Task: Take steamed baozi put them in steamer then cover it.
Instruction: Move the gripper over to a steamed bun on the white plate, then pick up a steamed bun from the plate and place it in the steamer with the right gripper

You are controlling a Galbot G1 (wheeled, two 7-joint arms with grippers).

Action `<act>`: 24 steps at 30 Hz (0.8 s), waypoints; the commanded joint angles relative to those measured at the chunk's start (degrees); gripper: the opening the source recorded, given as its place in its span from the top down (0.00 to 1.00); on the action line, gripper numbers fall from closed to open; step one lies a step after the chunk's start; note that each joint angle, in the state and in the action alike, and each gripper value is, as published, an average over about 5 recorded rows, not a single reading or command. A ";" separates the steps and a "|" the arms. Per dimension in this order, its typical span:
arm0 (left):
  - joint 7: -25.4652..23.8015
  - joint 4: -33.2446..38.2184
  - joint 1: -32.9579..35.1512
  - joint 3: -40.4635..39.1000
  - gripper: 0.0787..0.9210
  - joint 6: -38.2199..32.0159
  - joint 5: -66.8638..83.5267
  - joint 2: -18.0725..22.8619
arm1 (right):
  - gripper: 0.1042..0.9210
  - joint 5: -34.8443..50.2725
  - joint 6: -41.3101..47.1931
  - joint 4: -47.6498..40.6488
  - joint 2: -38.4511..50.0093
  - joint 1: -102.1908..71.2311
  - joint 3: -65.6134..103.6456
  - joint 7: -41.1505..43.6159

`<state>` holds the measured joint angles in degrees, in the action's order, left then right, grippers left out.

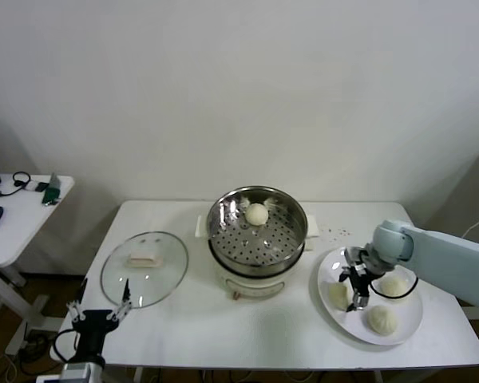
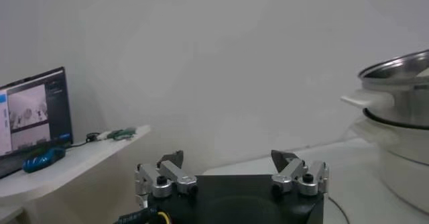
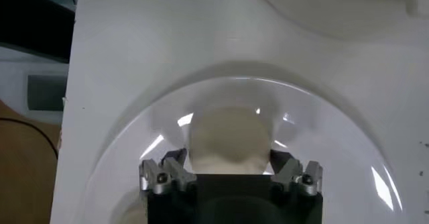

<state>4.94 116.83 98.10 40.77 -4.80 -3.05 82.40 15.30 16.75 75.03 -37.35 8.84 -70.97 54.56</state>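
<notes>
I am lowering my right end effector (image 1: 356,297) over a baozi (image 3: 229,138) on the plate (image 1: 407,331), fingers straddling it, not yet clamped. I am judging a gentle, centred squeeze best. My left end effector (image 1: 102,313) is waiting open at the near left.

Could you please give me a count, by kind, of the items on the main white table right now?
Steamed baozi: 4, one in the steamer, three on the plate
Steamer on its cooker base: 1
Glass lid: 1
White plate: 1
Total: 7
</notes>
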 commanded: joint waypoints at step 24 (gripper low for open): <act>-0.50 0.00 -0.52 -1.26 0.12 -0.09 -0.06 0.51 | 0.28 19.98 -1.54 2.60 1.73 39.26 -24.61 2.39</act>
<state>4.53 117.13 97.78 39.71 -4.89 -3.12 82.85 28.70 16.02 77.27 -35.82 31.83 -84.71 56.12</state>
